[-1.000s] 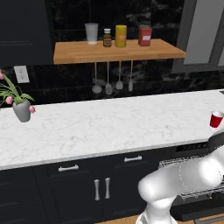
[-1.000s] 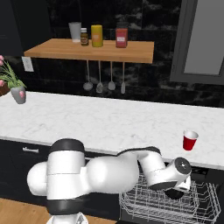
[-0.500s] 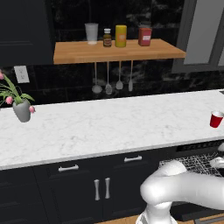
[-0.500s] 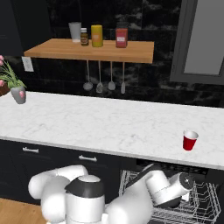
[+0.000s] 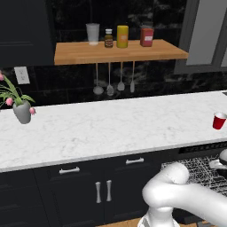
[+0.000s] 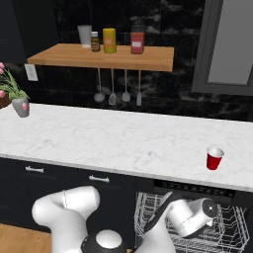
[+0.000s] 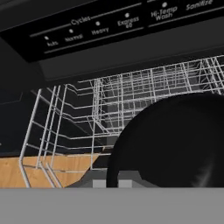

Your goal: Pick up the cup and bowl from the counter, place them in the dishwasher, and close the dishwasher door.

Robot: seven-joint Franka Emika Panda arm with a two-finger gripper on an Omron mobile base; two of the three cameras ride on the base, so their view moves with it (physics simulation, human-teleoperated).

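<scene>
Nearest the hand camera, a large dark rounded bowl [image 7: 175,140] sits right against the end effector [image 7: 117,183], its rim between the fingertips, but whether it is clamped on the bowl cannot be told. Just beyond stands the light wire rack [image 7: 131,100] of the open dishwasher [image 6: 197,190], with its black control strip [image 7: 118,26] above. In the right base view the arm reaches low over that rack. Farther back, the red cup [image 6: 214,158] stands upright on the white tabletop [image 6: 99,138], near its front edge, above the dishwasher. Behind, a wooden shelf [image 6: 104,55] carries jars.
</scene>
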